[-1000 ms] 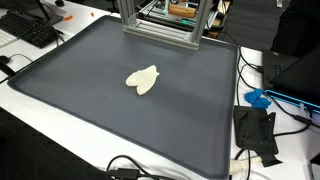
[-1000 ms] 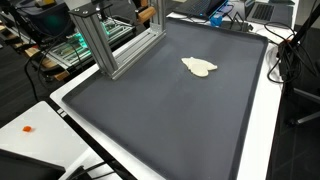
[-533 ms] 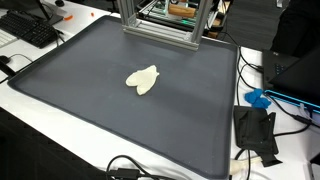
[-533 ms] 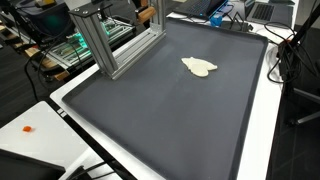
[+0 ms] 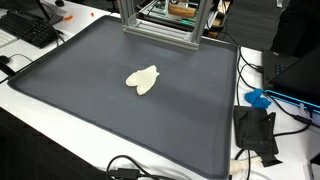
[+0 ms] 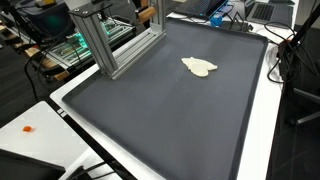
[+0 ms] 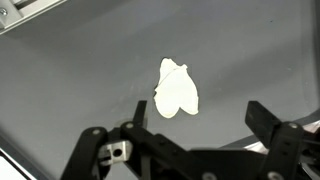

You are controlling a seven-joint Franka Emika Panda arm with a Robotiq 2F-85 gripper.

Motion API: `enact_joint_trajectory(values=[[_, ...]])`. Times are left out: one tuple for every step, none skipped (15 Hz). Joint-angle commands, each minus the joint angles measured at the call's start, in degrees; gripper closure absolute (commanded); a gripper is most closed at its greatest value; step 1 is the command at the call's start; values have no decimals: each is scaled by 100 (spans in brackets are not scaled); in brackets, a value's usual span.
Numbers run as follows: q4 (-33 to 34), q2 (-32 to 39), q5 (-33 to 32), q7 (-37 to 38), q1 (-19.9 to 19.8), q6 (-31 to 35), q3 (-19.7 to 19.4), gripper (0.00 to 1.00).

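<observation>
Cloth (image 7: 176,89), small, pale cream and crumpled into a folded lump, lay near the middle of the dark grey mat (image 5: 90,110) that covered the tabletop (image 5: 40,135). It showed in both exterior views (image 6: 199,67), flat on the mat, touching nothing else and well apart from every edge.

My fingers (image 7: 186,140) stood wide apart in the wrist view, one at each side of the lower frame, with nothing between them. They hung above the mat with the cloth just beyond them and roughly centred in the gap. I held nothing and touched nothing. Neither exterior view showed my arm or fingers over the mat.

Judgement on the step in hand: an approach to the cloth, with no grasp begun. The next move, as I assessed it, called for coming down squarely over the lump and closing on its thickest fold, since a thin limp edge would be likely to slip free. The mat looked soft, so contact with it should be light.

Surroundings noted: an aluminium frame (image 5: 160,25) stood at the far end of the mat, a keyboard (image 5: 30,28) lay off one corner, a blue object (image 5: 258,99) and a black bracket (image 5: 255,133) lay beside the mat edge, and cables (image 5: 135,170) ran along the near side.

Brands, labels and writing: none legible on the cloth, the mat or the nearby equipment at this resolution.
</observation>
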Motion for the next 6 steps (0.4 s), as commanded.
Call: enact_joint_trajectory(values=[[33,65,-23,17,77,-8,-76,0],[44,82,-23,17,79,-8,-81,0],[51,77,-23,17,79,-8,-83,0],[58,70,-23,16,79,-8,-82,0],[62,66,-23,16,80,-8,-82,0],[63,63,-23,16,80,-8,-81,0]])
